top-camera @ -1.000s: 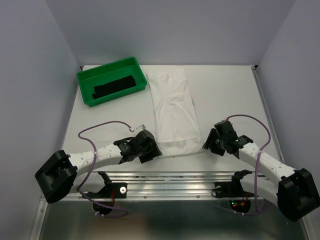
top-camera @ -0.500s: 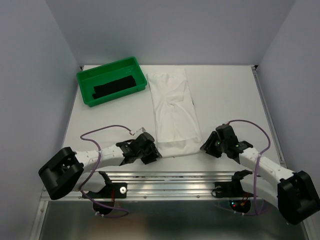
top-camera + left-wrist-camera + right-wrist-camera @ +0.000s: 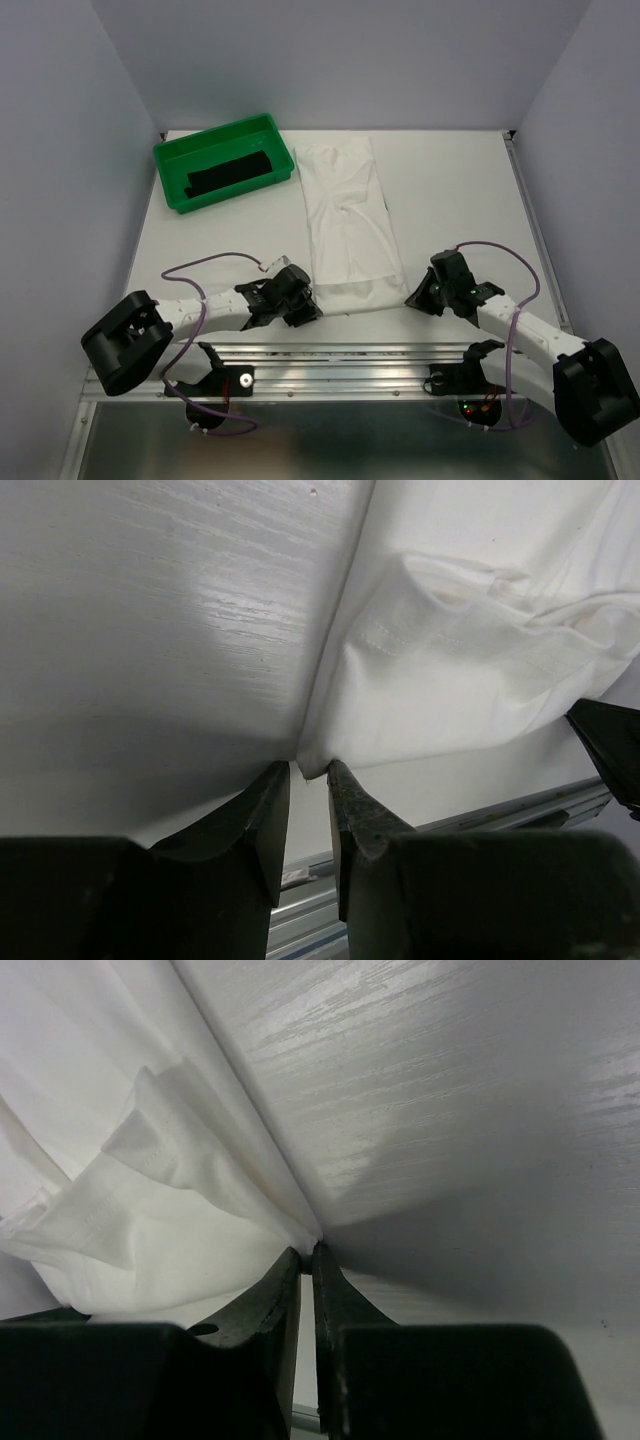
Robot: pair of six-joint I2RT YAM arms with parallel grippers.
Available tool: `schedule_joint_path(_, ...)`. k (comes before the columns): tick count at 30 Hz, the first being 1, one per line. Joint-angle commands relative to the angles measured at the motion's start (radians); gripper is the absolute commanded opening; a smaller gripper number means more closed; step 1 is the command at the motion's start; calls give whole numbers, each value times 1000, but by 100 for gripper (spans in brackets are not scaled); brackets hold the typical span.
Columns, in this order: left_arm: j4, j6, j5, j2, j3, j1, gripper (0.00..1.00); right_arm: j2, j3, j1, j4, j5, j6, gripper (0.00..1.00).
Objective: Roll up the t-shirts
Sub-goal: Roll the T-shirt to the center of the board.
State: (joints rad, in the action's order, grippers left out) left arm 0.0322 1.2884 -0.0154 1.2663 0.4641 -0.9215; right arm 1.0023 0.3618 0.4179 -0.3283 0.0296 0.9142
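White t-shirt (image 3: 348, 215): folded into a long strip, flat on surface (image 3: 450, 190), stretching straight ahead from both grippers, near hem slightly bunched between them. Stitched hem seam shows on a folded flap just ahead of left gripper (image 3: 305, 780). Left gripper: low at near left corner, fingers a slim gap apart, cloth corner sitting in that gap at the tips, not clamped. Right gripper (image 3: 307, 1265): low at near right corner, fingers pressed almost together, pinching the corner's tip. Black t-shirt (image 3: 228, 173): far ahead and left of left gripper, lying in green tray (image 3: 172, 158).
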Motion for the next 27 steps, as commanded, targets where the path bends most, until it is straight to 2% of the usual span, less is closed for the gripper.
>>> schedule_joint_path(1,-21,15,-29,25,-15,-4,33,2,3,-7,2,-14,-12,12)
schedule_joint_path(5,-49,17,-17,50,-10,-4,27,4,5,-7,2,-10,-12,9)
schedule_joint_path(7,-58,19,-14,57,-8,-4,13,2,5,-7,0,-10,-12,6)
schedule_joint_path(8,-55,19,-12,59,-7,-4,0,1,6,-7,0,-11,-11,2)
schedule_joint_path(19,47,22,-37,-42,42,-4,0,-45,80,-7,-66,-25,-29,1)
schedule_joint_path(27,110,2,-44,-47,108,6,0,-36,141,-7,-91,-25,-46,1)
